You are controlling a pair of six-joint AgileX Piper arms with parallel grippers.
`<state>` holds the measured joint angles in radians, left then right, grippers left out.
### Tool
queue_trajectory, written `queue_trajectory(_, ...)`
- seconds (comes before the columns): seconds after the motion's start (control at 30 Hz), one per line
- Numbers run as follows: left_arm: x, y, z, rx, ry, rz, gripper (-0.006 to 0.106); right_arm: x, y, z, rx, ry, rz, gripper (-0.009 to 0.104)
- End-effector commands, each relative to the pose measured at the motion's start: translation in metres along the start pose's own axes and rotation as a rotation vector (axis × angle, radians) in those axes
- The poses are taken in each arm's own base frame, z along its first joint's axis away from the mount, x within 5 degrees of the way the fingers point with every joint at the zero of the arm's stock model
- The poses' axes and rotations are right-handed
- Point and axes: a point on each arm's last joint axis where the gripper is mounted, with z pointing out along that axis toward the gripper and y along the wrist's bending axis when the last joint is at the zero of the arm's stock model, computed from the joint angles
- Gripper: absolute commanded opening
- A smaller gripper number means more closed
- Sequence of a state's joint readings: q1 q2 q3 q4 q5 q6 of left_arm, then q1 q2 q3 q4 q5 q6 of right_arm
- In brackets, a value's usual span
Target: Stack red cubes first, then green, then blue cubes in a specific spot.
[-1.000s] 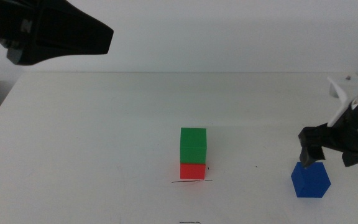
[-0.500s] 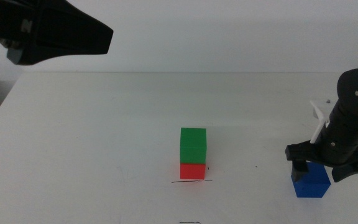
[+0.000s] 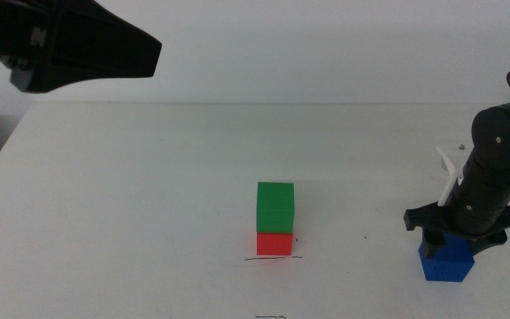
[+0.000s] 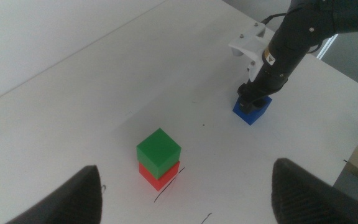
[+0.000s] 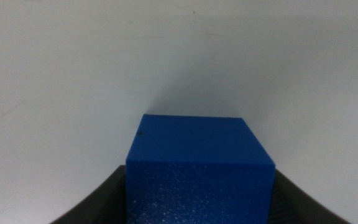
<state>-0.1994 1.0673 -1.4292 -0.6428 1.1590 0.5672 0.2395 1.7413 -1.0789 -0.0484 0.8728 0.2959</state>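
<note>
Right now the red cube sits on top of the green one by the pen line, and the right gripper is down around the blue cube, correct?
Not quite: the middle view shows the green cube on top of the red cube. The rest holds: pen line beside them, right gripper around the blue cube.

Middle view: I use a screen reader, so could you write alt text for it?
The right claw straddles the blue cube at the white table's right. At centre, the green cube sits on the red cube by a black line.
</note>
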Motion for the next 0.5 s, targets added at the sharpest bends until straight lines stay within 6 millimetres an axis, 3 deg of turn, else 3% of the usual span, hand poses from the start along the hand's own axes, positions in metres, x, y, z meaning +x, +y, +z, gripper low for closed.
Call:
queue_trajectory(0.0,-0.010,-0.006,-0.009,0.005,-0.090,-0.005,0.093,-0.003,-0.001,-0.019,0.003,-0.054,-0.014,-0.001)
queue_trajectory(0.07,-0.010,-0.006,-0.009,0.005,-0.090,-0.005,0.093,-0.002,-0.001,-0.027,0.004,-0.048,-0.010,-0.001)
queue_trajectory(0.17,-0.010,-0.006,-0.009,0.005,-0.090,-0.005,0.093,0.002,0.004,-0.058,0.008,-0.048,0.012,-0.001)
queue_trajectory(0.3,-0.010,-0.006,-0.009,0.005,-0.090,-0.005,0.093,0.002,0.013,-0.121,0.062,-0.078,0.048,-0.001)
queue_trajectory(0.37,-0.010,-0.006,-0.009,0.005,-0.090,-0.005,0.093,-0.006,0.024,-0.149,0.038,-0.167,0.032,-0.001)
queue_trajectory(0.47,-0.010,-0.006,-0.009,0.005,-0.090,-0.005,0.093,-0.011,0.047,-0.171,-0.031,-0.232,0.005,-0.001)
